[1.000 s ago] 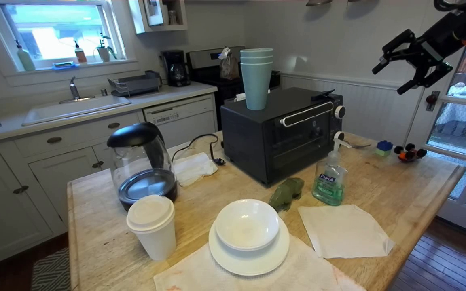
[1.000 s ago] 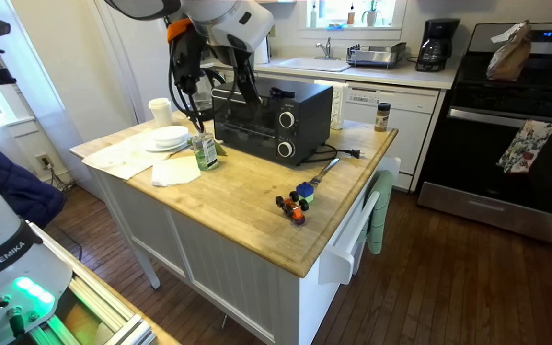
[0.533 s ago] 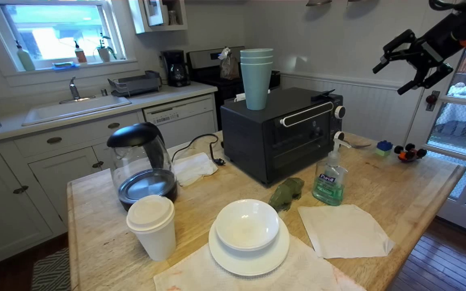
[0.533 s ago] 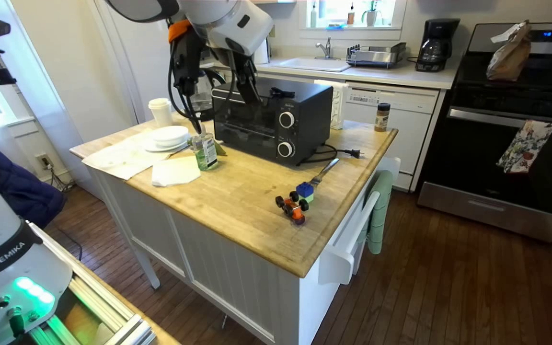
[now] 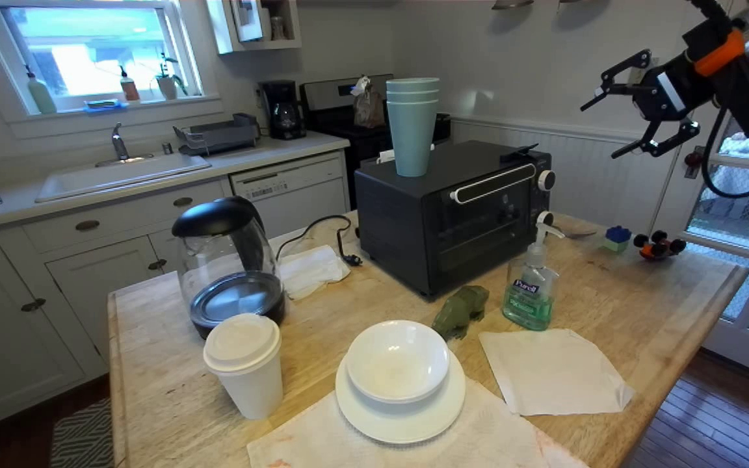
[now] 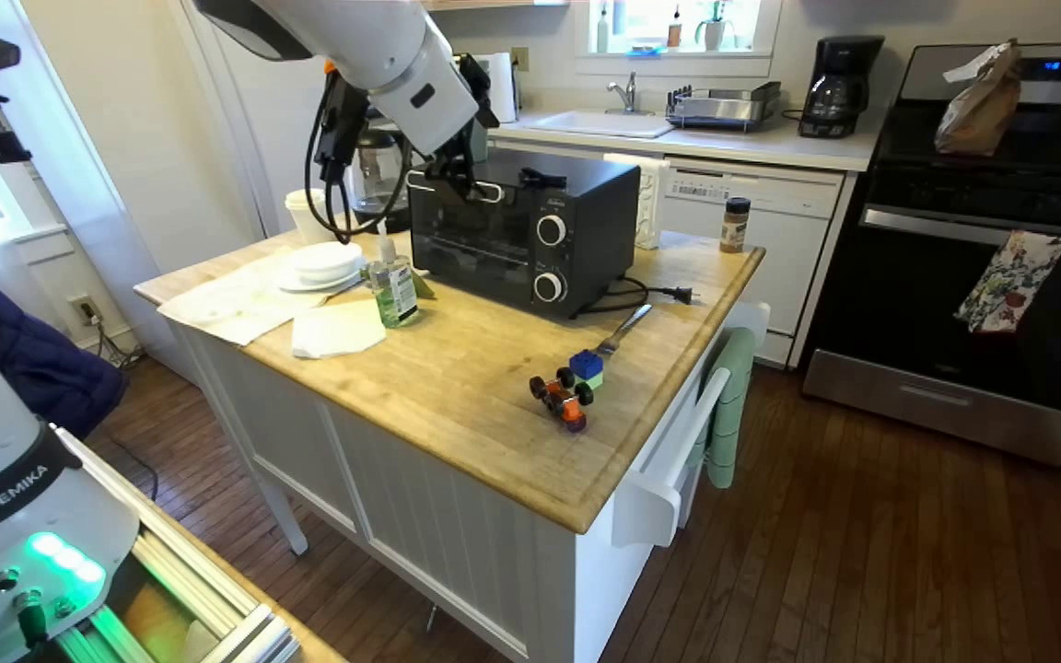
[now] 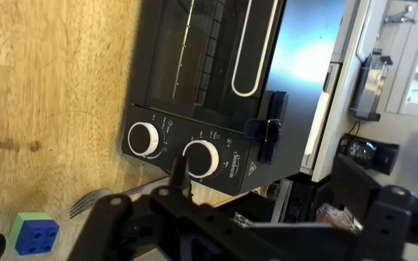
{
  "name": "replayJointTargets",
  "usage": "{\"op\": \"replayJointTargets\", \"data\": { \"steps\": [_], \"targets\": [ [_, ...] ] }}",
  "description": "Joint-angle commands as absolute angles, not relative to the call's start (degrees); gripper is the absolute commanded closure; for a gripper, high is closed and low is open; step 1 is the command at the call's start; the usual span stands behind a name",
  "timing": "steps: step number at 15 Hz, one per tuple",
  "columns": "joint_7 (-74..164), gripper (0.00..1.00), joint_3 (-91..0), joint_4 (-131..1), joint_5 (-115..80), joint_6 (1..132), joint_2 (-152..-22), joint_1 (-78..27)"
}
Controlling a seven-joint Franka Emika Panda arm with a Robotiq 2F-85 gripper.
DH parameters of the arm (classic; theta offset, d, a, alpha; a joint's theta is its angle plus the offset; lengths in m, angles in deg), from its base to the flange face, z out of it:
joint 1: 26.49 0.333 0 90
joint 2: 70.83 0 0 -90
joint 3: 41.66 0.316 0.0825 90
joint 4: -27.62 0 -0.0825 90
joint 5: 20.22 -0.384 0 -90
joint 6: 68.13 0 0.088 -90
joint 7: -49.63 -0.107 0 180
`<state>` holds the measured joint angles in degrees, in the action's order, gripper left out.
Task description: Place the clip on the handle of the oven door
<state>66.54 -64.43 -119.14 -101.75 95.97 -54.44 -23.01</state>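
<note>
The black clip (image 5: 519, 152) lies on top of the toaster oven at its front edge, near the knob side. It also shows in an exterior view (image 6: 542, 178) and in the wrist view (image 7: 269, 127), with a thin metal wire across it. The handle (image 5: 493, 184), a white-edged bar, runs along the top of the dark glass oven door (image 5: 478, 227); in the wrist view the handle (image 7: 256, 47) is at upper middle. My gripper (image 5: 601, 132) is open and empty, in the air apart from the oven. In the wrist view its fingers (image 7: 265, 170) are spread wide below the clip.
Light blue stacked cups (image 5: 412, 130) stand on the oven's top. A sanitizer bottle (image 5: 532, 286) and a green figurine (image 5: 461, 312) stand before the door. A fork (image 6: 623, 331), a block (image 6: 587, 366) and a toy car (image 6: 563, 398) lie near the knob side.
Over the last half second my gripper has shifted slightly left and the wrist has turned, with more of the arm entering an exterior view. The gripper stays open; the clip has not moved.
</note>
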Motion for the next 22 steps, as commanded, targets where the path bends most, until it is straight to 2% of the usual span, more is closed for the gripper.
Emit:
{"op": "replayJointTargets", "data": {
  "steps": [1, 3, 4, 22],
  "targets": [
    [73.6, 0.0, -64.4, -117.0, -116.1, 100.9, -57.0, -20.8],
    [78.1, 0.0, -64.8, -115.8, -122.3, 100.8, -58.9, -21.2],
    [74.3, 0.0, -64.4, -118.4, -116.7, 100.0, -56.0, -21.4],
    [75.1, 0.0, -65.6, -115.2, -121.4, 97.2, -62.3, -21.5]
  ]
}}
